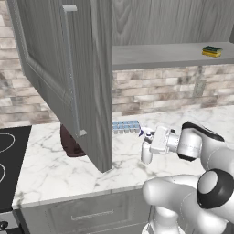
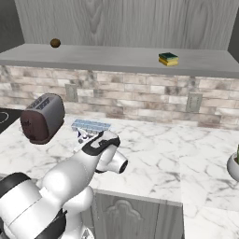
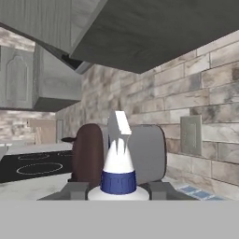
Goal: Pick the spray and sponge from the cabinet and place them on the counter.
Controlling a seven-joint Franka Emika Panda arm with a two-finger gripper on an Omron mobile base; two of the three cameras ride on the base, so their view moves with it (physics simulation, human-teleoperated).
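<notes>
Hand (image 1: pixel 145 142) clamped on spray (image 1: pixel 146 153) over counter (image 1: pixel 55 169), sponge (image 1: pixel 212 51) on cabinet (image 1: pixel 164 55) shelf

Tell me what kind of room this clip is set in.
A rendered home kitchen, most likely: a white marble worktop with grey veins under a grey wood-grain wall cabinet, a dark red and grey toaster, and a black stovetop beside it.

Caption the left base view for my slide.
Gripper holds the spray over the counter; sponge waits in the cabinet.
</notes>
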